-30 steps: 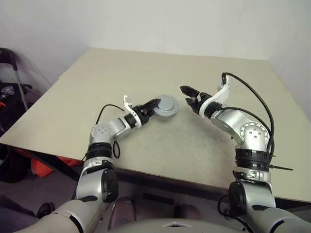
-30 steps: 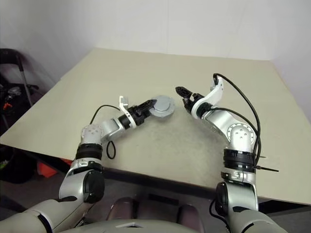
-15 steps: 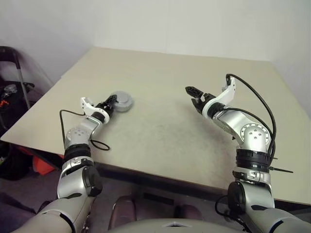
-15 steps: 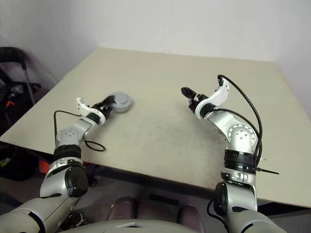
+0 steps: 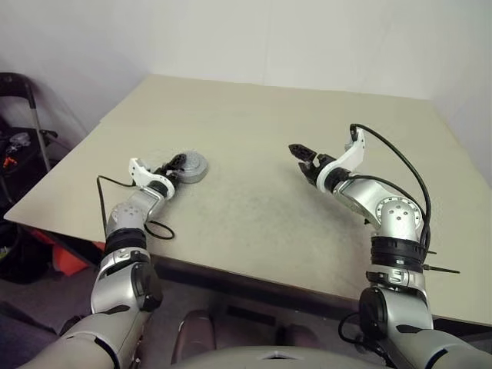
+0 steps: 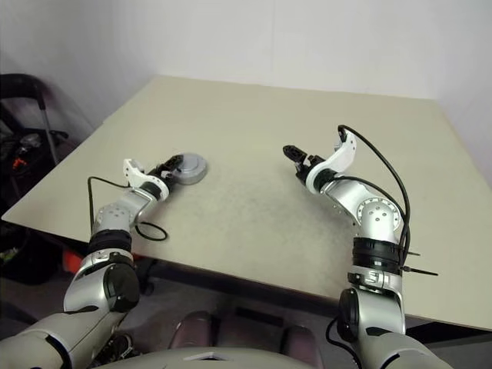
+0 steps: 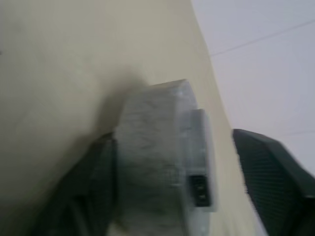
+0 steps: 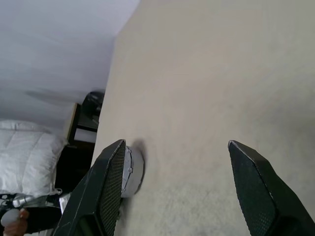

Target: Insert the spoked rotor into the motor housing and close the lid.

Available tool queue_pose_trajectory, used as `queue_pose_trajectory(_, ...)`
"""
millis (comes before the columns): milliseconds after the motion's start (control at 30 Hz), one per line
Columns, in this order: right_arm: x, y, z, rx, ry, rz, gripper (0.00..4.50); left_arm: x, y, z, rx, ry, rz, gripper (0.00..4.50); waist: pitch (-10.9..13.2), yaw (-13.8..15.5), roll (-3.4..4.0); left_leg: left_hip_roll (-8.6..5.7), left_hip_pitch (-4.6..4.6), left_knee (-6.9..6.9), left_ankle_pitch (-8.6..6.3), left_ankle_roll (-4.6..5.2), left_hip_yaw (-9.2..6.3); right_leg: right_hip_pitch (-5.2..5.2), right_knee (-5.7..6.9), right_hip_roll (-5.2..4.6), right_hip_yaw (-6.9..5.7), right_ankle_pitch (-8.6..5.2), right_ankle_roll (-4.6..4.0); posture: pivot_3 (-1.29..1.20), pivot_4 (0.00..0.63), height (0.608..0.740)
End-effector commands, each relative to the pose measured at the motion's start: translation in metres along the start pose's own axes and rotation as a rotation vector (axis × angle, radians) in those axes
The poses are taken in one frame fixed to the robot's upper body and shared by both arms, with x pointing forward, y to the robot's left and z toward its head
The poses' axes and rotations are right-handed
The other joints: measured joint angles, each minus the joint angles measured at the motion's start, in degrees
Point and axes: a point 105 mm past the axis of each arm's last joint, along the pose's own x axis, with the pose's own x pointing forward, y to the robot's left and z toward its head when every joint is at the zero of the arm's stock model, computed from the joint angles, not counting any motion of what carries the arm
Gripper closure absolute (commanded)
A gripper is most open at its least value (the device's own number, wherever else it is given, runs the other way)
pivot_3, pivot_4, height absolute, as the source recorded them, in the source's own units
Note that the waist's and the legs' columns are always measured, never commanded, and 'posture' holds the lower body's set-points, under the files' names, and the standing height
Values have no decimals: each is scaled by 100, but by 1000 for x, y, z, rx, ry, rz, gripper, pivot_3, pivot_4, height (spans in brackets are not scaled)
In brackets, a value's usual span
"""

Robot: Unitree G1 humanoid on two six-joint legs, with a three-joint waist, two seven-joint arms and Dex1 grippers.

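The motor housing (image 5: 190,166) is a short grey round cylinder standing on the left part of the beige table (image 5: 254,115). A narrower grey disc, the lid (image 7: 198,157), covers its top. The spoked rotor is hidden. My left gripper (image 5: 177,162) reaches the housing from the near left and is open. In the left wrist view one finger (image 7: 91,184) lies close against the housing's side and the other finger (image 7: 273,179) stands well off it. My right gripper (image 5: 301,154) hovers open and empty over the table's middle right, pointing left toward the housing (image 8: 132,169).
The table's left edge (image 5: 73,165) lies a short way beyond the housing, with a black cart (image 5: 19,123) and floor clutter past it. A black cable (image 5: 154,229) loops beside my left forearm. Bare tabletop lies between the two grippers.
My left gripper carried the housing from the table's middle to the left side. Over the last half second its jaws have spread apart from the housing. The right gripper has stayed in place.
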Motion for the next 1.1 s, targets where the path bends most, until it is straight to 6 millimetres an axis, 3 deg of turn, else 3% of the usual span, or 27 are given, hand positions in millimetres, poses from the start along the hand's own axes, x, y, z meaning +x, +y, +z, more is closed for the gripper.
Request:
queue_pose_trajectory(33, -1, 7, 17, -21, -37, 26, 767, -6, -5, 48, 90, -132, 17, 707, 0, -68, 0, 1, 1, -1, 1, -3, -1, 0, 0, 1, -1, -3, 6, 0, 0, 740)
queue_pose_trajectory(200, -1, 5, 25, -65, -55, 18, 767, -4, -17, 63, 207, -163, 2, 707, 0, -55, 0, -2, -4, -1, 2, -3, -2, 0, -2, 0, -1, -1, 1, 0, 0, 740)
queue_pose_trajectory(333, -10, 11, 37, -293, -142, 31, 767, 4, -47, 51, 392, -170, -95, 707, 1, 10, -2, -12, -12, -1, 1, -2, -2, 3, -5, -6, -4, 2, -5, 0, 0, 740)
queue_pose_trajectory(433, -20, 6, 44, -579, -189, 7, 767, 6, -92, 22, 576, -140, -319, 707, 7, 112, -13, -9, -23, 3, 1, -2, -2, 3, -7, -9, -8, 3, -6, 0, 0, 740)
queue_pose_trajectory(600, -43, -17, 56, -917, -117, -21, 767, -10, -139, -59, 898, 132, -653, 707, 8, 113, -17, -7, -36, 6, 1, -1, 0, 5, -7, -35, -8, -3, -12, 0, 0, 740)
queue_pose_trajectory(733, -53, -29, 65, -1022, -85, -43, 767, -19, -145, -92, 1044, 229, -746, 707, 8, 20, -15, -6, -16, 5, 0, 5, 10, 4, -1, -31, -3, -13, -30, 0, 0, 740)
queue_pose_trajectory(867, -59, -42, 72, -1131, -59, -114, 767, -22, -135, -126, 1191, 313, -794, 707, 6, -69, -11, -4, -1, 5, 7, 14, 11, 5, 7, -24, -1, -12, -39, 0, 0, 740)
queue_pose_trajectory(1100, -55, -49, 67, -1157, -53, -117, 767, -17, -128, -126, 1218, 274, -756, 707, 6, -74, -9, -3, -3, 5, 28, 61, 13, 7, 8, -26, 7, -2, -57, 0, 0, 740)
